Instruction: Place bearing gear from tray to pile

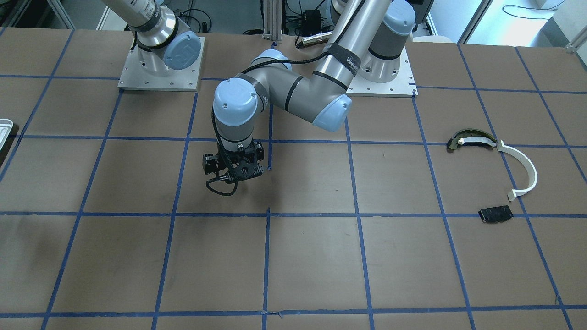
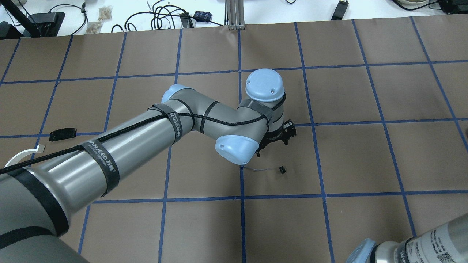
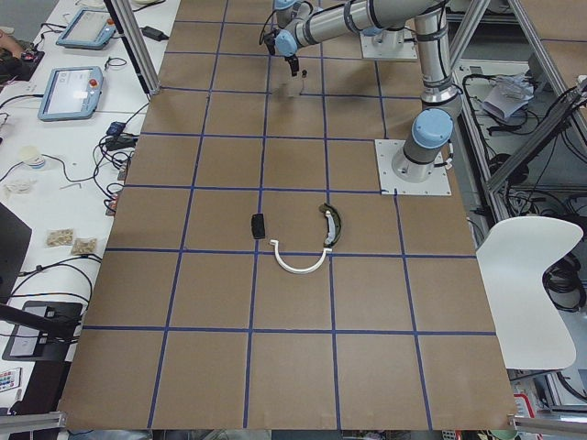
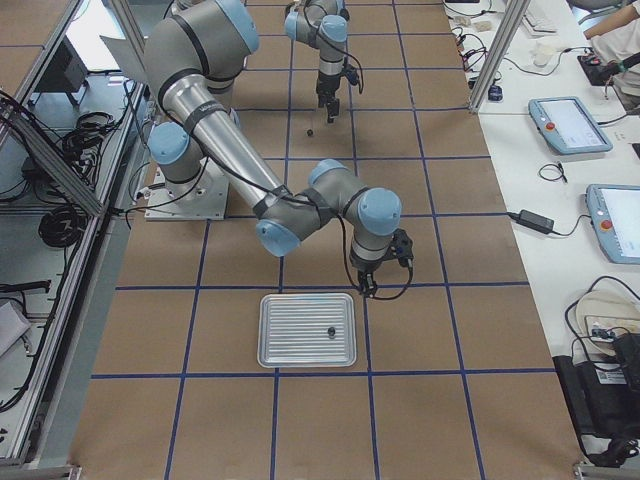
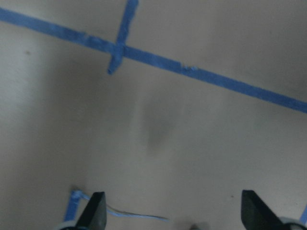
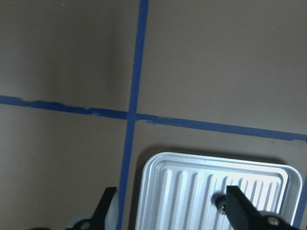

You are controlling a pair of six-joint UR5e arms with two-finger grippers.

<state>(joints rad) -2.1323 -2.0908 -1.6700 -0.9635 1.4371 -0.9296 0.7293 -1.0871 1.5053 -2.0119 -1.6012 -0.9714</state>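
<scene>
A small dark bearing gear [image 6: 220,203] lies in the ribbed silver tray [image 6: 192,191]; in the exterior right view the gear [image 4: 331,331] sits right of the tray's [image 4: 290,335] middle. My right gripper [image 6: 172,203] hovers open over the tray's edge, holding nothing. Another small dark part [image 2: 282,169] lies on the table just in front of my left gripper [image 2: 279,137], which is open and empty [image 5: 175,211]. The pile lies far off on my left: a white arc [image 1: 527,165], a dark curved piece [image 1: 467,140] and a black plate [image 1: 495,214].
Brown paper with blue tape grid lines [image 1: 268,256] covers the table. Both arm bases [image 1: 160,68] stand on plates at the robot's side. Cables and pendants lie beyond the far table edge [image 2: 157,18].
</scene>
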